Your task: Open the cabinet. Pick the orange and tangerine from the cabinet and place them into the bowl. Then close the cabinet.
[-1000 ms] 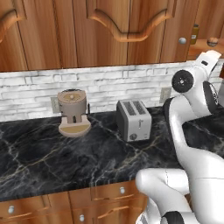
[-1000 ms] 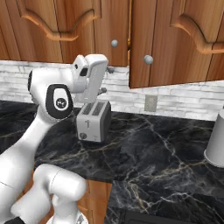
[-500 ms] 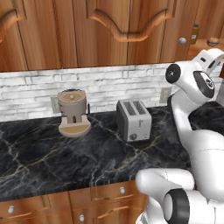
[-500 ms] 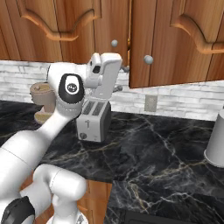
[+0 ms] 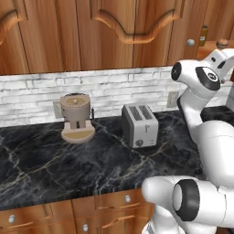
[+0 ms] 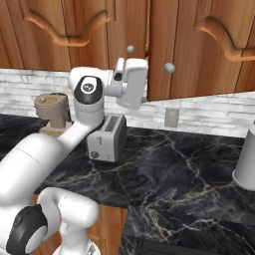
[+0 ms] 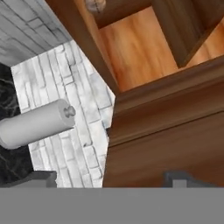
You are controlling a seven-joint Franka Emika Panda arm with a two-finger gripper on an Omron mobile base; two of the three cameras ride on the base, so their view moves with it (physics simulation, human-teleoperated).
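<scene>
One cabinet (image 6: 199, 55) door ajar

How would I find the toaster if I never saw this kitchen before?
Look along the black marble counter under the white brick wall. The toaster sits near the middle, right of the tan coffee machine. It is the silver box with two slots on top, not round and tan like its neighbour.

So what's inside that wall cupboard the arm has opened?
The cabinet shows wooden shelf boards, one small roundish item and a yellowish bottle with a dark cap; the door and frame hide the rest.
</scene>
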